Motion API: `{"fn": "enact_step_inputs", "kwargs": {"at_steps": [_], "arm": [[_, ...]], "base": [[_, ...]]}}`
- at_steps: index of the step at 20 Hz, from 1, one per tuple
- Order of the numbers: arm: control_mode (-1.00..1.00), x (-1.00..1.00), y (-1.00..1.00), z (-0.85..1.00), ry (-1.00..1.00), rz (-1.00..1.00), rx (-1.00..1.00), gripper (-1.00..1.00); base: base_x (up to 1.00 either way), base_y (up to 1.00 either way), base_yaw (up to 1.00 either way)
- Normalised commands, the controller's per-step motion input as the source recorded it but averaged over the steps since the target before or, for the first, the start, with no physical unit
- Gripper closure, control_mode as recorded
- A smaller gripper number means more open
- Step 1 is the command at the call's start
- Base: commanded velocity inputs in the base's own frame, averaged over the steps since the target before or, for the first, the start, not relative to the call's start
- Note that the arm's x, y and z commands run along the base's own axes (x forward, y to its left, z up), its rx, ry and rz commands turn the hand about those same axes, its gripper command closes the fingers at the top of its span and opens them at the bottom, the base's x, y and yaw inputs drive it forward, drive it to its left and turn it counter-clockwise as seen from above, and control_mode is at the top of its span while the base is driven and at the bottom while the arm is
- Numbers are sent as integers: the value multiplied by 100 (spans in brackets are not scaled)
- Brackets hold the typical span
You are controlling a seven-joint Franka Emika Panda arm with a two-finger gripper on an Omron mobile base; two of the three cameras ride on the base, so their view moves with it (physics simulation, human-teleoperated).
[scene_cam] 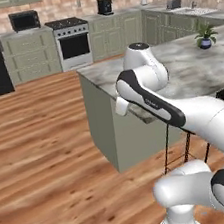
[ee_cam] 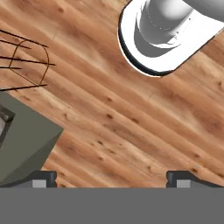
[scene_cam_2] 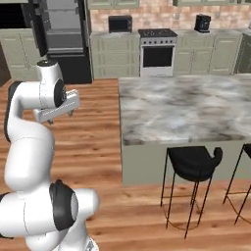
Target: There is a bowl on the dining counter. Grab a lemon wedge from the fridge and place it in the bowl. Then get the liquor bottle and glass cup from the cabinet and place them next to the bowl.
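Observation:
My gripper (ee_cam: 111, 179) points down at the wooden floor and is open, its two dark fingertips (ee_cam: 43, 177) far apart with nothing between them. The arm's wrist (scene_cam_2: 58, 109) hangs left of the dining counter (scene_cam_2: 186, 110), a marble-topped island with grey-green sides. The bowl is out of view on the stretch of marble that shows. The dark fridge (scene_cam_2: 61, 34) stands open at the back left, but the lemon wedge can't be made out. Grey-green cabinets (scene_cam: 30, 55) line the back wall with doors shut; the liquor bottle and glass cup are hidden.
Black stools (scene_cam_2: 193, 164) stand at the island's near side. A stove (scene_cam_2: 158, 51), a microwave (scene_cam_2: 120, 23) and a coffee machine (scene_cam_2: 202, 22) sit along the back wall. A potted plant (scene_cam: 205, 35) stands on the island. Open wooden floor (scene_cam: 43, 144) lies left of the island.

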Motion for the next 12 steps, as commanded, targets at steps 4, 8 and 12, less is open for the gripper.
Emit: {"fn": "enact_step_inputs", "kwargs": {"at_steps": [4,8,12], "arm": [[100,0,0,0,0,0,0,-100],[100,0,0,0,0,0,0,-100],[100,0,0,0,0,0,0,-100]], "base": [[89,100,-23],[93,100,-27],[87,100,-40]]}}
